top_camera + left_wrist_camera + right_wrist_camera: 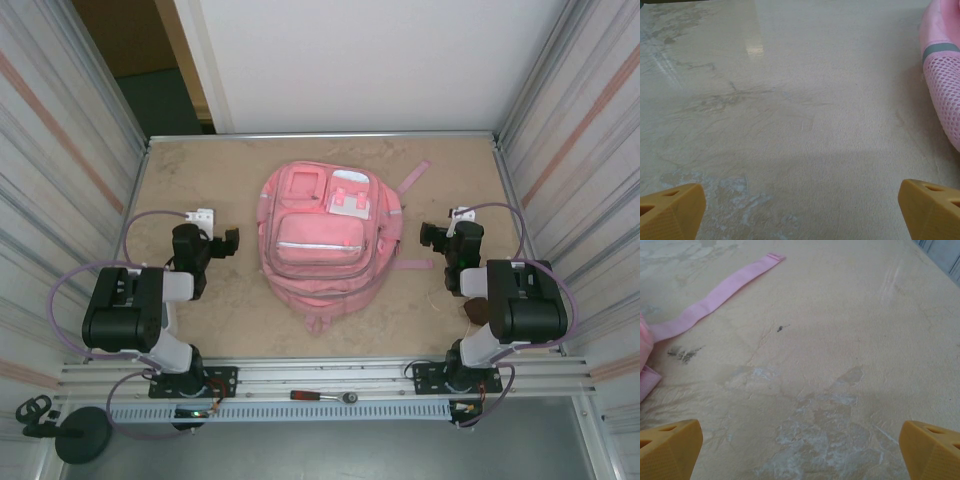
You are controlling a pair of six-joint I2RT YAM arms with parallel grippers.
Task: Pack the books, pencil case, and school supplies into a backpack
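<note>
The pink backpack [320, 235] lies flat in the middle of the table, front pockets up and closed as far as I can tell. My left gripper [228, 243] hovers to its left, open, with nothing between its yellow fingers [670, 210]. The backpack's mesh side [942, 75] shows at the right edge of the left wrist view. My right gripper [432, 237] sits to the backpack's right, open and empty over bare table [805, 390]. A pink strap [715, 295] lies ahead of it to the left. The books, pencil case and school supplies are out of view.
Ribbed metal walls [80, 180] close in the table on both sides. A red-handled tool [322, 396] lies on the front rail between the arm bases. A dark brown thing [478, 310] is partly hidden under the right arm. Bare table lies either side of the backpack.
</note>
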